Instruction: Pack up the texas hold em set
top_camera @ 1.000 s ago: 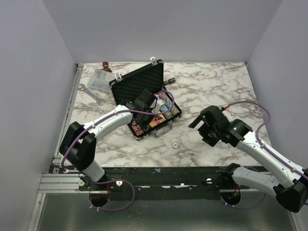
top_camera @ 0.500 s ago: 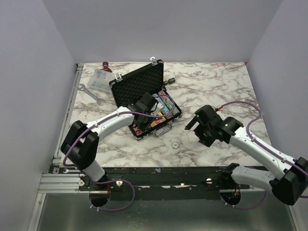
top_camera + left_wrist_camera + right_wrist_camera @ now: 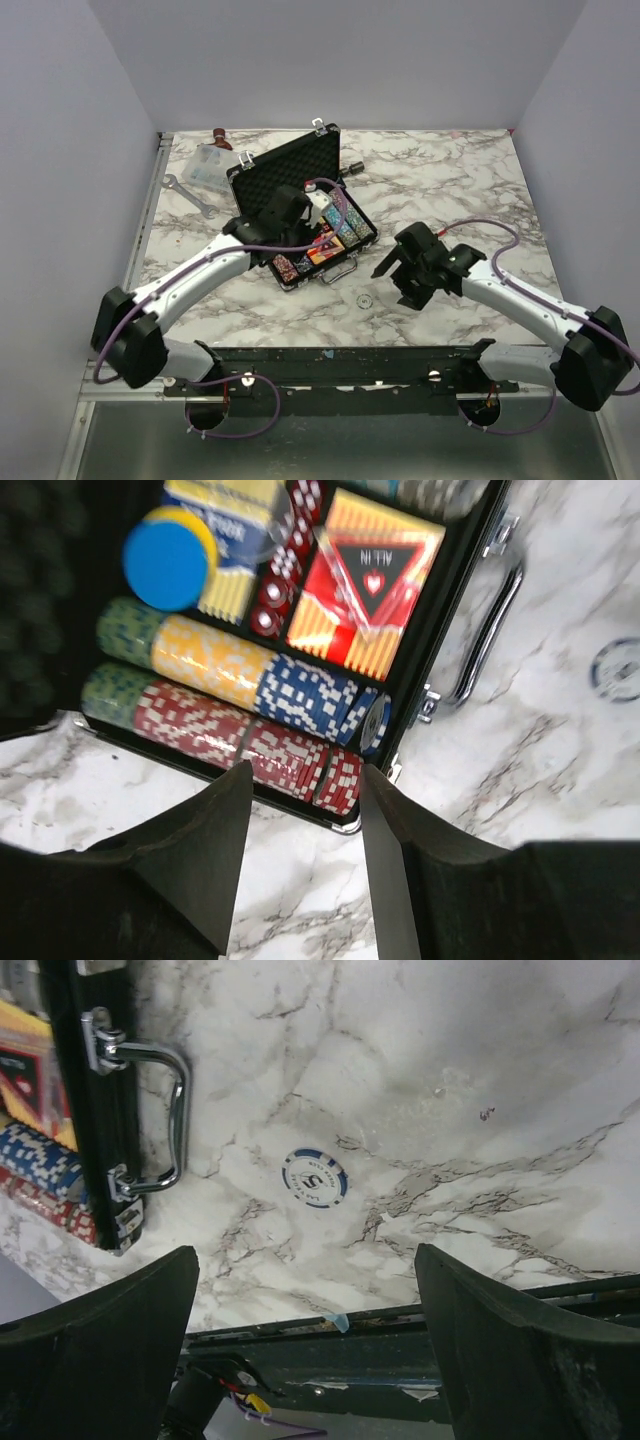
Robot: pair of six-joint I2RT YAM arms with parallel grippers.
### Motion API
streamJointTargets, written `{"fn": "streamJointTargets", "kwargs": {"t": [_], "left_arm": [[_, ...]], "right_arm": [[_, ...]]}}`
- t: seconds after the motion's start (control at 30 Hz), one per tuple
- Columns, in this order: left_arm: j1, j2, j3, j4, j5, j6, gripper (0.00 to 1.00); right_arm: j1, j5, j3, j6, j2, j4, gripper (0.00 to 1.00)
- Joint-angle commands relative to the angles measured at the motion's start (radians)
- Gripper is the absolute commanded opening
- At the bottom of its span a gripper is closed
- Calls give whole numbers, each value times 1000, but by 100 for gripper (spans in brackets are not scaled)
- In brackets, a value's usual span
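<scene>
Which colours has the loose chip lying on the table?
The chip is white, blue-rimmed; right wrist view.

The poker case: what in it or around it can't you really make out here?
- Top view: the left arm covers part of the case, and the chips are too small to count.
- Left wrist view: the top edge cuts off the blue-and-yellow card box and the tray beyond it.
- Right wrist view: the print on the loose chip is too blurred to read.

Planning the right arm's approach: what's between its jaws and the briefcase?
One loose chip, flat on bare marble, clear of the briefcase handle. Nothing else. Right wrist view shows it; the jaws stand wide open.
</scene>
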Motion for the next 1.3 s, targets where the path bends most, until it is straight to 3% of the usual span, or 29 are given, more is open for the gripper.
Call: {"fn": "streamJointTargets", "kwargs": {"t": [0.0,0.2,0.57,0.97,1.27], "left_arm": [[26,-202,-66,165,-14,-90,49],[43,-431,-183,320,-2,-139,55],[46,-546,-219,326,-44,-105,58],[42,-567,-224,327,-27,-105,64],[40,-577,-230,330,-31,-101,64]], "right_arm": [[-2,-130,-27,84,94,74,90],[0,-184,66,118,286,30,86],[0,-218,253,122,578,-100,79],[13,-220,234,177,634,-106,70],[12,-208,210,201,658,-90,52]]}}
